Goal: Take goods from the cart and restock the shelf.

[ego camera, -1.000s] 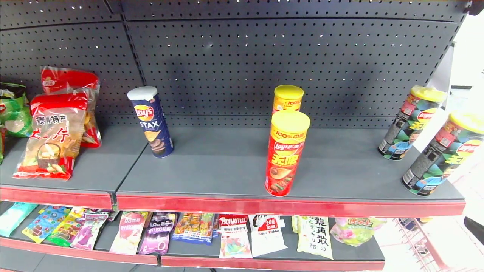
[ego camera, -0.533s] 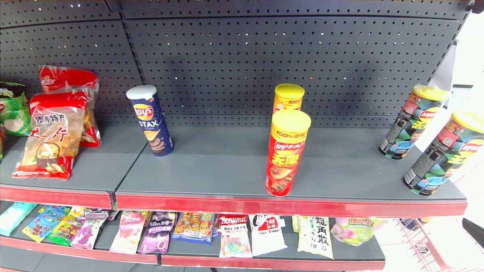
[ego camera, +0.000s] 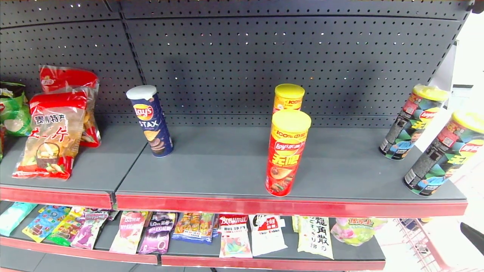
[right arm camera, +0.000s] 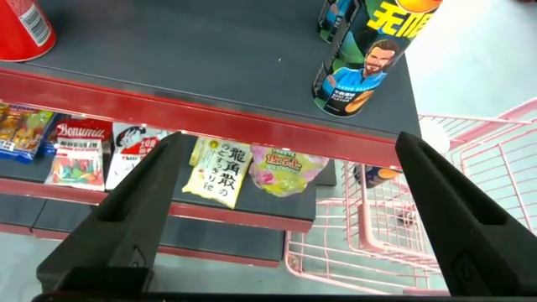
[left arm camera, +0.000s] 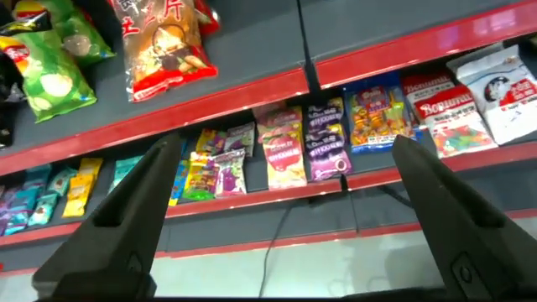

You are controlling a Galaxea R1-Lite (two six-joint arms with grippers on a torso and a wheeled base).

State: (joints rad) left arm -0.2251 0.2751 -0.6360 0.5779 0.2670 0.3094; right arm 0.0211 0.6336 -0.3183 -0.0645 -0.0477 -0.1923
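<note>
On the dark grey metal shelf with a red front lip (ego camera: 227, 170), a navy crisp tube with a white lid (ego camera: 150, 121) stands upright at the left. Two red crisp tubes with yellow lids (ego camera: 286, 151) stand mid-shelf, one behind the other. Two multicoloured crisp tubes with yellow lids (ego camera: 410, 122) stand near the right end. Red-topped clear snack bags (ego camera: 53, 136) lean on the neighbouring bay. The left gripper (left arm camera: 285, 147), jaws spread wide, hangs before the lower shelf's small coloured sachets (left arm camera: 323, 147). The right gripper (right arm camera: 292, 143), jaws likewise spread, is at the shelf's right end, with the pink wire cart (right arm camera: 453, 218) just beside and below it.
</note>
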